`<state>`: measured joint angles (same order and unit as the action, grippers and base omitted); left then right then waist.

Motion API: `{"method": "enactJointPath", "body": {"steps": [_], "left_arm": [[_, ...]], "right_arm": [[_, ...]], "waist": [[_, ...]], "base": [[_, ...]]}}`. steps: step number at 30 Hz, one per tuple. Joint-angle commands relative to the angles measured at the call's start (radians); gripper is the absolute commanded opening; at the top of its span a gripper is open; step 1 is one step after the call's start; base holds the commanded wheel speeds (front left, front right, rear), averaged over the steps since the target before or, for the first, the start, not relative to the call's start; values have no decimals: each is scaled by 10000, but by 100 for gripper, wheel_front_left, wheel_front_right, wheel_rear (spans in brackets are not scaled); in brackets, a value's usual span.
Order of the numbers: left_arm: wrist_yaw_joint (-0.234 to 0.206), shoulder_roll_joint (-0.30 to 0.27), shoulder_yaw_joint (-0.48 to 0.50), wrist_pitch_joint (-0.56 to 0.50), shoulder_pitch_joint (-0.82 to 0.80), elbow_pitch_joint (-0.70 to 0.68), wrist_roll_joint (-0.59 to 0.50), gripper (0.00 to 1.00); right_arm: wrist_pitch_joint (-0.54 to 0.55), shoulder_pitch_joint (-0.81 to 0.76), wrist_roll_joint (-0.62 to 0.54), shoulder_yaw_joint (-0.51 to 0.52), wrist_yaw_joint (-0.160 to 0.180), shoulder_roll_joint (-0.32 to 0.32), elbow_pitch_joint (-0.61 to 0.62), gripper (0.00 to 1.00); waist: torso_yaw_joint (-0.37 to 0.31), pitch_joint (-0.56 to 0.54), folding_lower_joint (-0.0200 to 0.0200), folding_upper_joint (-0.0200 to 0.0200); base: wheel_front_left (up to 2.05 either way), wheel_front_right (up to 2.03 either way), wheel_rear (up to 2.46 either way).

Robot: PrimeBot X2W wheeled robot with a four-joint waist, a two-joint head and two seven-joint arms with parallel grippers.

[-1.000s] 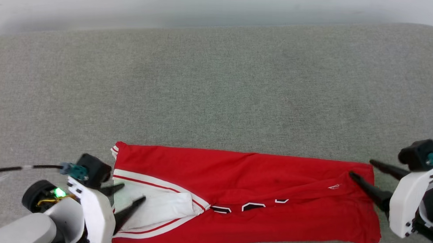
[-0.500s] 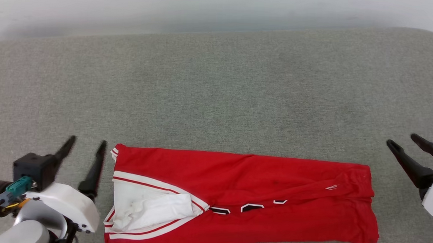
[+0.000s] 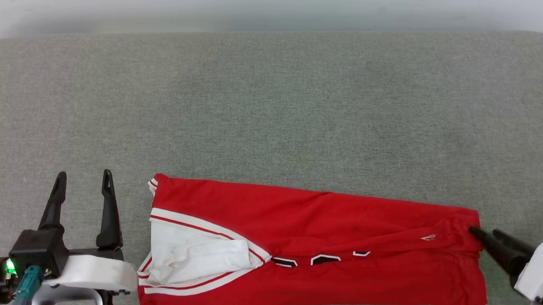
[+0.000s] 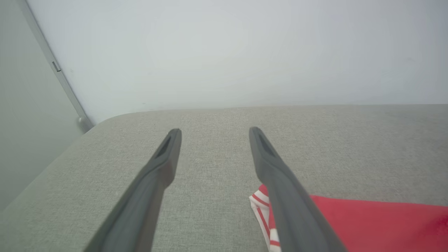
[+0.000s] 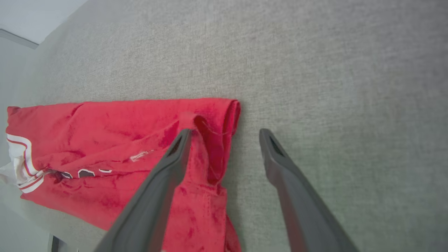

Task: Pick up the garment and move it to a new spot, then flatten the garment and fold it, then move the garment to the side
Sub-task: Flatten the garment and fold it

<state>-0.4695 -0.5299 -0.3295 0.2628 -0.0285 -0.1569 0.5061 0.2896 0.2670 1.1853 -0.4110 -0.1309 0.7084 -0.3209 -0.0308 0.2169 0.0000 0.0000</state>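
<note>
The garment (image 3: pixel 312 252) is a red jersey folded into a long strip near the front edge, its white sleeve (image 3: pixel 191 255) at the left end and black letters peeking from the fold. My left gripper (image 3: pixel 83 180) stands open beside the garment's left end, apart from it, fingers pointing away from me. In the left wrist view the left gripper (image 4: pixel 214 131) is empty and the garment's (image 4: pixel 367 224) striped corner lies by the right finger. My right gripper (image 3: pixel 483 232) is open at the garment's right end. In the right wrist view the right gripper (image 5: pixel 224 132) straddles the garment's (image 5: pixel 122 140) hem edge.
A wide grey fabric surface (image 3: pixel 273 115) carries the garment, with much free room behind and to both sides. A pale wall (image 3: pixel 260 3) runs along the back. The surface's rounded corners (image 4: pixel 105 122) show at far left and far right.
My left gripper has come off the white sleeve and now stands left of the garment. My right gripper drew back from the hem, then returned to its edge. The garment lies as before.
</note>
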Motion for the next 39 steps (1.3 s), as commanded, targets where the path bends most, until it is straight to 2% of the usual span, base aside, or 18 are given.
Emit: {"method": "enactJointPath", "body": {"steps": [1,9,17,18,19,20,27,39], "left_arm": [[159,318,290,23,182,-77,-370,100],[1180,2115,1698,23,631,-129,-2207,100],[2160,3494,2699,23,701,102,-3416,100],[2260,3633,2791,23,696,113,-3553,100],[2349,3760,2883,23,703,130,-3669,100],[2436,3872,2976,23,721,143,-3780,100],[2840,4342,3456,23,896,214,-4340,100],[3136,4581,3639,24,1233,155,-4821,100]], "right_arm": [[173,-159,107,-71,4,-138,-83,100],[931,-267,629,-651,4,-919,-373,100],[1057,27,518,-1404,4,-1580,-740,100],[1010,76,486,-1456,4,-1598,-772,69],[970,117,477,-1474,4,-1605,-803,26],[915,170,476,-1490,4,-1597,-828,0],[531,462,556,-1380,7,-997,-727,0],[847,379,488,-973,7,966,-505,0]], "waist": [[38,30,0,0],[154,156,0,0],[225,227,0,0],[234,226,0,0],[243,217,0,0],[246,207,0,0],[195,-9,0,0],[86,-438,0,0]], "base": [[0,0,0],[0,0,0],[0,0,0],[0,0,0],[0,0,0],[0,0,0],[0,0,0],[0,0,0]]}}
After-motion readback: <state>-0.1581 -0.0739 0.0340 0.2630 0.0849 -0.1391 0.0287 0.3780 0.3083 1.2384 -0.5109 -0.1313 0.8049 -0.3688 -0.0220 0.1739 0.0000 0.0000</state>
